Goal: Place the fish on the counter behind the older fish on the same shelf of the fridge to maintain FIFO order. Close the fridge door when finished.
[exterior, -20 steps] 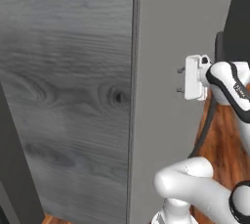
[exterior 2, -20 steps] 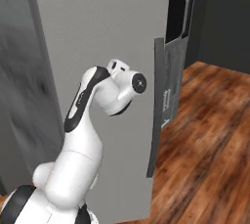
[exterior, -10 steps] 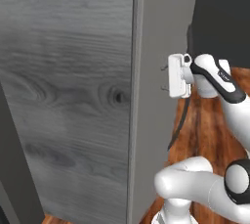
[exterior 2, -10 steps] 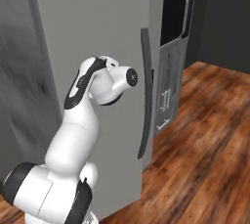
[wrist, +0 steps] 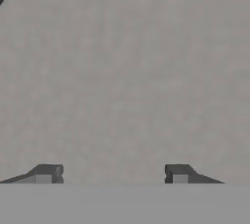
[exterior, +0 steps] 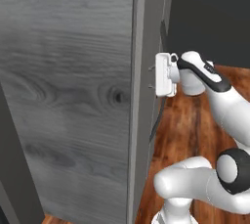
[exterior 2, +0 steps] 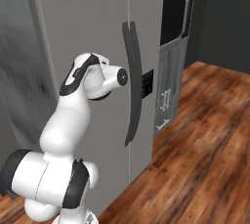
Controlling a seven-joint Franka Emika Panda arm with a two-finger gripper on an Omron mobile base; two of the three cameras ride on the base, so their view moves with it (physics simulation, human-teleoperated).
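My gripper (exterior: 150, 77) is open, and its two dark fingertips (wrist: 47, 173) are set wide apart against the grey brushed-metal fridge door (wrist: 127, 71). Nothing is between them. In the right base view the fridge door (exterior 2: 83, 27) lies about flush with the fridge front, and its long curved dark handle (exterior 2: 131, 81) faces the camera. My arm stands in front of that door. The left base view shows the fridge door (exterior: 146, 135) almost edge-on. Both fish, the shelf and the counter are hidden or out of view.
A dark wood-grain panel (exterior: 63, 96) takes up the left of the left base view. To the right of the fridge stands a dark built-in oven column (exterior 2: 173, 17). Brown wooden floor (exterior 2: 205, 145) stretches to the right.
The fridge door has swung from partly open to nearly flush with the fridge front. My open gripper has followed it, moving left in the left base view.
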